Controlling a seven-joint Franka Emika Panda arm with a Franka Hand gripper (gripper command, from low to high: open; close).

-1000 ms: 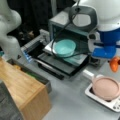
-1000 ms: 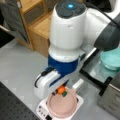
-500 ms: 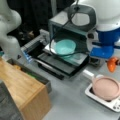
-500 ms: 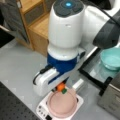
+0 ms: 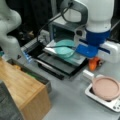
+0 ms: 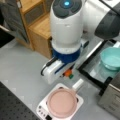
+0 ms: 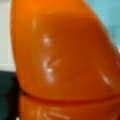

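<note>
One orange object (image 5: 93, 64) pinched in hand (image 6: 68, 74); pink pan (image 6: 62, 103) just below, teal bowl (image 5: 64, 48) beside

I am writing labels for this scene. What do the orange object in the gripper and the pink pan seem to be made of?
The orange object looks like glossy plastic: smooth, with bright highlights. The pink pan looks matte, perhaps coated metal or plastic; it shows no glare. The gripper hides behind the orange object.

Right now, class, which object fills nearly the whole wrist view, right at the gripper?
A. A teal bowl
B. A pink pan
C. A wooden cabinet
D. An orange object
D: the orange object fills the wrist view, and in both front views it shows just under the gripper, beside the pink pan and apart from the teal bowl.
</note>
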